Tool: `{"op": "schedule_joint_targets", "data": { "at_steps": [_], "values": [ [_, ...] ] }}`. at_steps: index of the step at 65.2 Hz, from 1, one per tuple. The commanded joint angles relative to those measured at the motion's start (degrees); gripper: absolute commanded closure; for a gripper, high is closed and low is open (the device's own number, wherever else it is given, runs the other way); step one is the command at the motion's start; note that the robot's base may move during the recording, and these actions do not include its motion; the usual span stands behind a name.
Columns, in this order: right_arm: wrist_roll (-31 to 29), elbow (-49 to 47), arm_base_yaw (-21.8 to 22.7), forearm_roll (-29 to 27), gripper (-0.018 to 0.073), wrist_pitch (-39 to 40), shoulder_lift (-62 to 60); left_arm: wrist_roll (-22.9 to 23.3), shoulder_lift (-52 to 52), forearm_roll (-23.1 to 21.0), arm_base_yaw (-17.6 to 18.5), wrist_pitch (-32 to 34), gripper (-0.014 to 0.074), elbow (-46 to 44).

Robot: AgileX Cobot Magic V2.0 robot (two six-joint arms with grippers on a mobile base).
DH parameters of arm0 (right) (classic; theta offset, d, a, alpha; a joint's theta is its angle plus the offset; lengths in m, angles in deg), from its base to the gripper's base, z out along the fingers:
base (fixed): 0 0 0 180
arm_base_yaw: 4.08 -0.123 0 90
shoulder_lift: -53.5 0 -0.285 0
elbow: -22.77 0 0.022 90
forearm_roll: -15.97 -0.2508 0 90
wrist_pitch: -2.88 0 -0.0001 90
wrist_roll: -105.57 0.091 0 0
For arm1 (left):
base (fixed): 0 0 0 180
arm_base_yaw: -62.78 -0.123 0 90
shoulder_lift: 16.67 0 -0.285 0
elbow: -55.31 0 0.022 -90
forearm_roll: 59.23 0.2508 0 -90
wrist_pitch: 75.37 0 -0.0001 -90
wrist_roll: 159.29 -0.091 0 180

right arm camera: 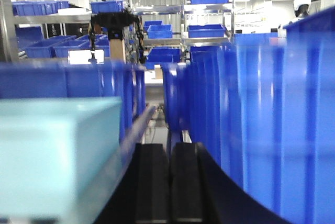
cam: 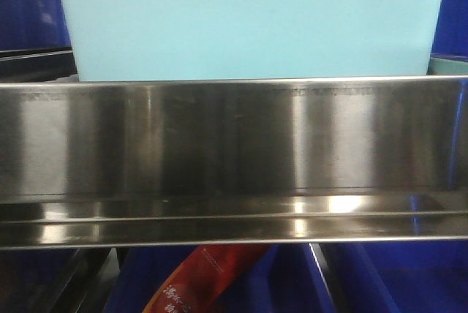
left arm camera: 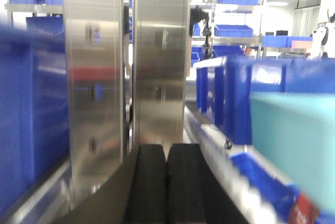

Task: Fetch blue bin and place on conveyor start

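Three views, all crowded by shelving and none showing a whole object.

In the front view the blue bin (cam: 248,20), a pale turquoise tub, stands on a shelf at the top of the picture. Its upper rim runs to the frame edge and its base is hidden behind a broad steel shelf rail (cam: 234,137) that fills the middle. Faint stamped marks along the top of the rail are too small to read. Below the rail a red packet (cam: 197,284) pokes up among dark blue crates (cam: 409,276). It carries pale Chinese characters, cut off and not legible.

In the left wrist view the left pincer (left arm camera: 166,148) shows as two black fingers pressed together, with only a thin seam between them and nothing held. Ahead stand two shiny steel uprights (left arm camera: 94,77). The bin appears blurred at the right edge, partly out of frame, and the pincer is apart from it. A red tag (left arm camera: 303,211) at the bottom right corner is too blurred to read.

In the right wrist view the right pincer (right arm camera: 170,148) is likewise closed on nothing. The bin fills the lower left, soft and cropped, just beside the pincer. Whether they touch cannot be told. Blue crates wall in the right side.
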Motion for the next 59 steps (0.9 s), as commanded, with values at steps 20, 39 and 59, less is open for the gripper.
{"op": "schedule_joint_targets", "data": {
  "at_steps": [20, 39, 59],
  "values": [
    [-0.2, -21.7, -0.1, -0.4, 0.0111, -14.1, 13.6, -0.1, 11.8, 1.6, -0.3, -21.5, 0.0201, -25.6],
    [-1.4, -25.1, -1.2, 0.7, -0.001, -14.1, 20.7, -6.0, 19.6, -0.4, 4.7, -24.0, 0.0069, -30.6],
    [-2.3, -36.5, -9.9, 0.6, -0.001, -22.7, 34.5, -8.5, 37.6, -4.5, 24.5, -31.2, 0.0069, -42.9]
  ]
}}
